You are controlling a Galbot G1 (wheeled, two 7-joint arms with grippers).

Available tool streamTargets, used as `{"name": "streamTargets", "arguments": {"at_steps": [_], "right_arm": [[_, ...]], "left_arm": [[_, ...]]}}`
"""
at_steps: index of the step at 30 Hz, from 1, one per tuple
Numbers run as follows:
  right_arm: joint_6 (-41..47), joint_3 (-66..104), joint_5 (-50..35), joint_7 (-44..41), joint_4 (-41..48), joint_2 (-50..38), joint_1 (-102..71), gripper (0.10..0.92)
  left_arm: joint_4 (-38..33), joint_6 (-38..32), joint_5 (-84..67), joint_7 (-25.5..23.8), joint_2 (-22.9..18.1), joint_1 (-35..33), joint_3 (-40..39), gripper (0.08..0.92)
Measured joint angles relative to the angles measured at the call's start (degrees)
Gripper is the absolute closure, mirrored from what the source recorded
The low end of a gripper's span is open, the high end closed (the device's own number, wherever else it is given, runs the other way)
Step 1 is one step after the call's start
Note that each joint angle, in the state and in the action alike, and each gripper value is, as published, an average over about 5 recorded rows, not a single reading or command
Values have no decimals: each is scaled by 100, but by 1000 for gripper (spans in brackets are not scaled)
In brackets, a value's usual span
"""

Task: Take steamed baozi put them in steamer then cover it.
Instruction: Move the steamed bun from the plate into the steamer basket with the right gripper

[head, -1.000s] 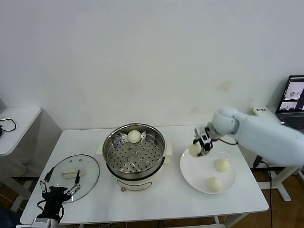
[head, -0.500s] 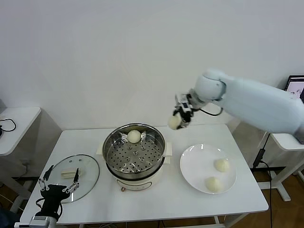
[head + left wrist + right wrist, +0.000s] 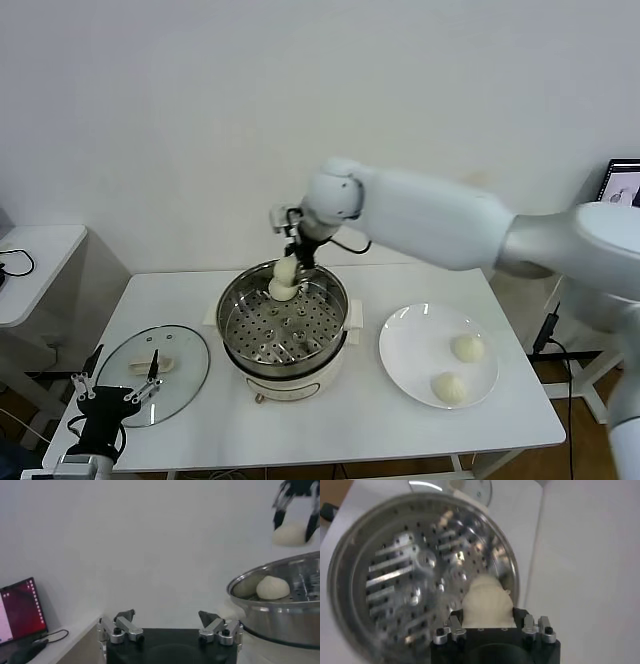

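My right gripper (image 3: 291,258) is shut on a cream-white baozi (image 3: 286,269) and holds it just above the back of the shiny steamer (image 3: 238,312). A second baozi (image 3: 280,291) lies on the perforated floor right below it. Two more baozi (image 3: 467,347) (image 3: 450,387) lie on the white plate (image 3: 415,345). The glass cover (image 3: 165,378) lies flat on the table at the left. My left gripper (image 3: 110,393) is open and empty at the cover's near edge. The right wrist view shows the held baozi (image 3: 487,602) over the steamer floor (image 3: 405,575). The left wrist view shows the steamer (image 3: 280,615).
The steamer sits on a cream-white pot base (image 3: 290,378) at the table's middle. A laptop (image 3: 622,200) stands at the far right, beyond the table. A small white side table (image 3: 30,262) stands at the left.
My right gripper has carried a baozi from over the plate leftward and up, then down over the steamer's back. The left gripper has shifted slightly to the left and up.
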State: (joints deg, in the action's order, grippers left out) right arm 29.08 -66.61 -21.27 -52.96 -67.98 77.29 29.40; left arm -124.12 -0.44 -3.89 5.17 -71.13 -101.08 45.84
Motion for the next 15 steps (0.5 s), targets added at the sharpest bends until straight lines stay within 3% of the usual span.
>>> {"name": "streamTargets", "arguments": {"at_steps": [15], "right_arm": [[160, 36, 21, 103, 860, 967, -635, 406]], "left_arm": [[5, -10, 2, 3, -30, 6, -6, 177]]}}
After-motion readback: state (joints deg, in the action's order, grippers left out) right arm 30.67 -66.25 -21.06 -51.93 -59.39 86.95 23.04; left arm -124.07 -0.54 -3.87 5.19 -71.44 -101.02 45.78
